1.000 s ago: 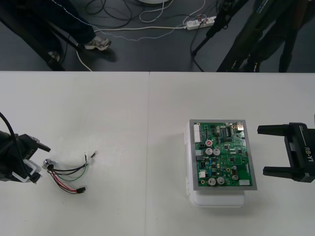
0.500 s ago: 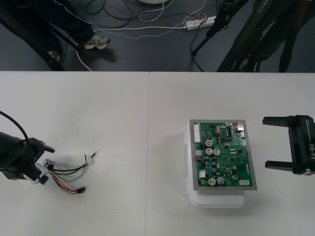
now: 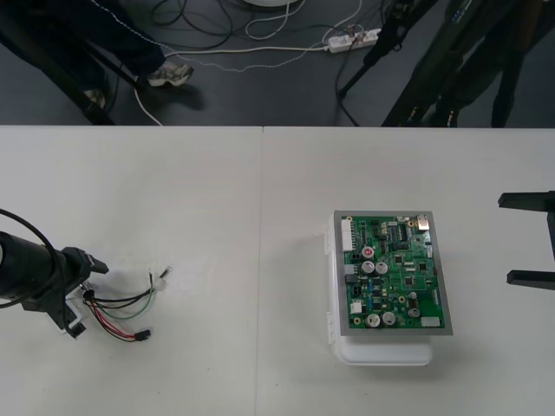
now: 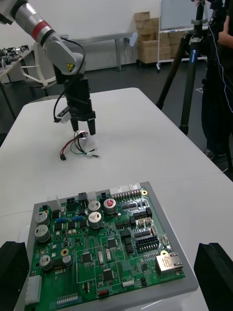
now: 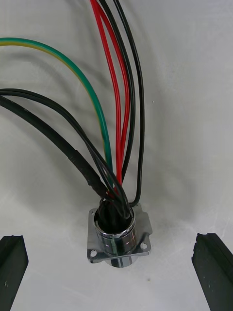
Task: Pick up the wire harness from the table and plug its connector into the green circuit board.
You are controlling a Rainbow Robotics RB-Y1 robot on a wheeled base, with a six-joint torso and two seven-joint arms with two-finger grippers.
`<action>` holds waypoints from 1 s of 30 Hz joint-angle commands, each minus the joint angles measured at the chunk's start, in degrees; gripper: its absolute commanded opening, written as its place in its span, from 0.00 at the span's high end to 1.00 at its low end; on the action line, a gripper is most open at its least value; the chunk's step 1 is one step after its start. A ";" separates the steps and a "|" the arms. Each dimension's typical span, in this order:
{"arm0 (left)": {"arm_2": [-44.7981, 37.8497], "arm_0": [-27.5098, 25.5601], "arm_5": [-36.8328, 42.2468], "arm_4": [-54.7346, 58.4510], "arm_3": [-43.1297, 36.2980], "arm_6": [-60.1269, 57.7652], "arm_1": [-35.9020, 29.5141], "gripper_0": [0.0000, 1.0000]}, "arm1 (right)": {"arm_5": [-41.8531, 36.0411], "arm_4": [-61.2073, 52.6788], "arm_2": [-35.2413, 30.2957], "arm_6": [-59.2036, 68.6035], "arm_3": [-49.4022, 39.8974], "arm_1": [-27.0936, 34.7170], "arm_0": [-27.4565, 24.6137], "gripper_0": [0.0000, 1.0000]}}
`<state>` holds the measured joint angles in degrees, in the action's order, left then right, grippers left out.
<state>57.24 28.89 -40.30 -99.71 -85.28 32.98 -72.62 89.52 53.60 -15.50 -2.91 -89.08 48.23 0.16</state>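
Left wrist view: left gripper (image 5: 111, 245) is bracketing the harness socket (image 5: 118, 233) on the table (image 3: 217, 217), fingers spread wide, lining up a grasp. Right gripper (image 3: 529, 239) is hanging open beside the green board (image 3: 395, 273).

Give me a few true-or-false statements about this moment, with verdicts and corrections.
1. The left pincer stands open astride the metal socket. True.
2. The black plug is seated in the green circuit board. False: it lies on the table, far to the board's left.
3. The right pincer is shut on the plug. False: it is open and empty, to the right of the board.
4. The board sits on a white base. True.
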 commanded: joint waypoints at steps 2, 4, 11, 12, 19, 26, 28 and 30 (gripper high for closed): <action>5.42 4.68 4.44 -0.92 1.61 2.00 1.52 0.00 | 0.48 -2.71 0.03 -3.51 1.46 3.28 1.95 0.00; 6.04 5.03 4.53 -0.92 2.49 2.08 2.13 0.00 | 0.48 -3.32 0.03 -3.95 1.46 3.28 1.95 0.00; 6.13 4.94 4.53 -0.92 4.77 2.44 3.72 0.00 | 0.48 -5.70 0.12 -4.56 1.37 3.80 1.86 0.00; 6.13 4.94 4.53 -1.01 4.86 2.52 3.72 0.00 | 0.48 -6.05 0.12 -4.56 1.37 3.89 1.77 0.00; 6.13 4.94 4.53 -0.92 5.12 3.05 3.72 0.00 | 0.48 -9.56 2.40 -5.44 1.81 6.18 1.60 0.00; 6.65 4.94 4.44 -1.19 5.30 3.75 4.16 1.00 | 0.48 -9.48 2.84 -6.94 1.81 7.58 1.51 0.00; 6.92 4.94 4.44 -1.36 5.30 4.11 4.51 1.00 | 0.48 -9.39 3.11 -7.38 1.81 7.67 1.42 0.00; 7.36 4.94 4.44 -1.36 5.39 4.19 4.60 1.00 | 0.48 -9.48 3.63 -7.99 1.81 7.85 1.34 0.00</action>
<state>63.00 32.10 -37.97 -100.54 -80.32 33.00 -69.61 89.52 45.01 -13.28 -6.74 -87.32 53.18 0.82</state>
